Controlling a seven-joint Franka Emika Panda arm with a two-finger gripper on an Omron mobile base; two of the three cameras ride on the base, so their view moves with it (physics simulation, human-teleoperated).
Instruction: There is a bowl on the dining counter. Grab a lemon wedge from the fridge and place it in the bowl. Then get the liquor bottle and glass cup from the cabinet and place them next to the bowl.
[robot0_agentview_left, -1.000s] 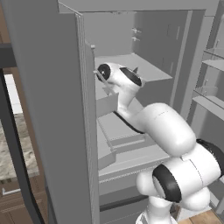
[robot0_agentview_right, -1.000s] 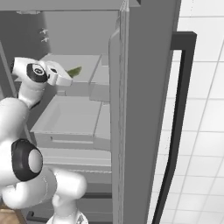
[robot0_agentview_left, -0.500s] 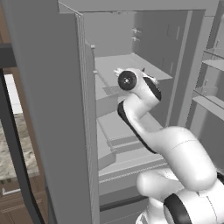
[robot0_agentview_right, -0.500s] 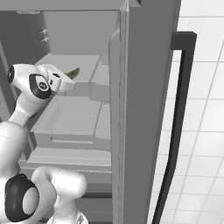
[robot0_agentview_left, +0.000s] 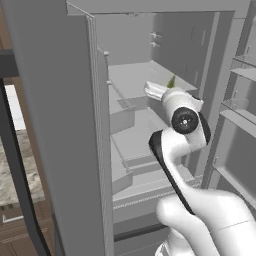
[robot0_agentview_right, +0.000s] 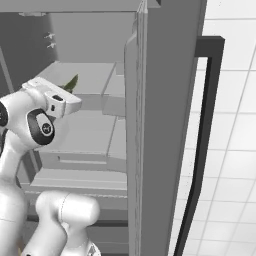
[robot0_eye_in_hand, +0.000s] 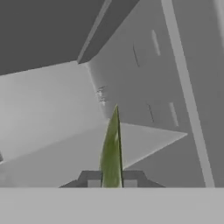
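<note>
Tool (robot0_eye_in_hand: 111, 177) nearly pressed together, pinching the lemon wedge (robot0_eye_in_hand: 111, 151) upright between its tips, inside the open fridge (robot0_agentview_left: 60, 125) above an inner shelf (robot0_agentview_left: 132, 82). Since a second ago, swung from the left side of the compartment toward the middle, wedge carried along. Probably means the pick is done; withdrawal toward the bowl comes next.

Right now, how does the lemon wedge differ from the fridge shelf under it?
The lemon wedge is a thin yellow-green sliver; the shelf is a broad, flat grey slab. The wedge stands on edge, pinched in the shut pincer, while the shelf lies level, fixed in the fridge. Both are inside the open fridge.
</note>
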